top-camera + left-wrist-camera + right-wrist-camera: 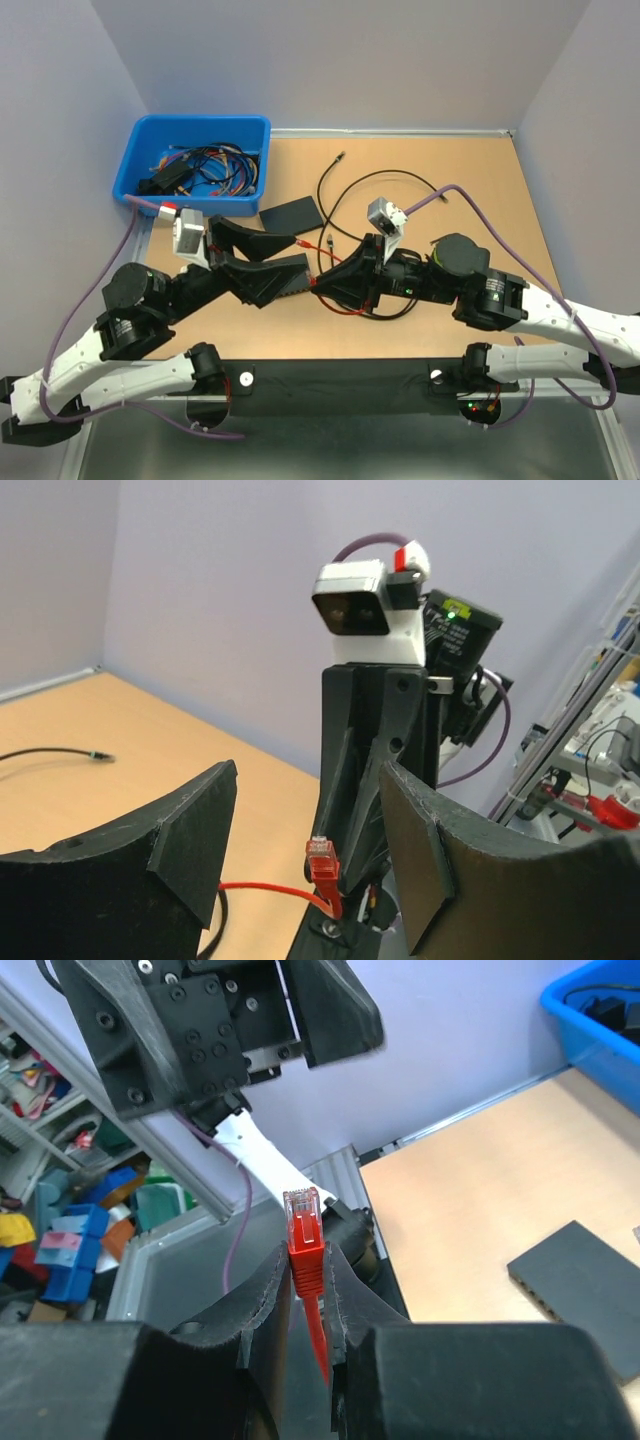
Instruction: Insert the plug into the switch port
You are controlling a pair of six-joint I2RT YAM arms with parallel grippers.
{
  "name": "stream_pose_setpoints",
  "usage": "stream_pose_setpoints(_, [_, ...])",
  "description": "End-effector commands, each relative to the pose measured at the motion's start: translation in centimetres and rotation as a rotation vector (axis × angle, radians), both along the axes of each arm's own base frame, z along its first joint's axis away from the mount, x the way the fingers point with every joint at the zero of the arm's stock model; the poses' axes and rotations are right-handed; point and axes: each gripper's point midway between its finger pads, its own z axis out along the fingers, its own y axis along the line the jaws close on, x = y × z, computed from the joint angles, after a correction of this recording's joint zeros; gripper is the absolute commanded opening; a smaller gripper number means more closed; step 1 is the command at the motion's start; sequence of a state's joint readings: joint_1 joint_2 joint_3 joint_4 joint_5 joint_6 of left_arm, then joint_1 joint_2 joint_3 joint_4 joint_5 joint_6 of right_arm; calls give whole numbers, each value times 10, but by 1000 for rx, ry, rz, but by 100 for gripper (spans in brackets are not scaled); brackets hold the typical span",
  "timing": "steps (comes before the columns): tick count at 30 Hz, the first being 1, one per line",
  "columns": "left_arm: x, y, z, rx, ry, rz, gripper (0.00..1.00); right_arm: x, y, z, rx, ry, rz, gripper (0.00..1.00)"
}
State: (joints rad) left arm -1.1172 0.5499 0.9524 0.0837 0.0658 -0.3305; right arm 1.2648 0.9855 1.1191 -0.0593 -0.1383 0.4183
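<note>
Red plug (303, 1230) — long axis along right jaws, clear tip outward | right jaws pinch it | left jaws wide — empty

The left arm (100, 375), at seven o'clock, and right arm (570, 322), at four o'clock, have white links and black joints. Purple cables (455, 187) feed white, red-tagged wrist cameras (188, 232); the black fingers (190, 830) are curved.

A robotics lab is suggested: a wooden table (480, 200) is enclosed by plain walls (350, 60), a blue bin (200, 120) of cables (210, 165) is kept at its corner, and cluttered shelves (50, 1240) are seen beyond a metal frame (185, 1175).
</note>
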Motion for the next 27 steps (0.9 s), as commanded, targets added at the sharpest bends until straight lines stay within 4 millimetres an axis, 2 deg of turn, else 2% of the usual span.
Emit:
stream_pose_setpoints(1, [7,-14,-8,62,4,5,69,2,-10,37,91,-88,-27,1])
stream_pose_setpoints(4, [5,-21,-13,64,14,-22,69,2,-10,36,86,-94,-31,0])
stream_pose_setpoints(9, [5,-19,-14,38,20,-23,69,2,-15,39,95,-107,-34,1])
stream_pose_setpoints(19, [3,-23,-15,29,42,-43,62,21,-17,31,64,-138,-133,1])
stream_pose_setpoints(27, [3,-27,-22,32,55,-54,59,29,-21,34,67,-145,-186,1])
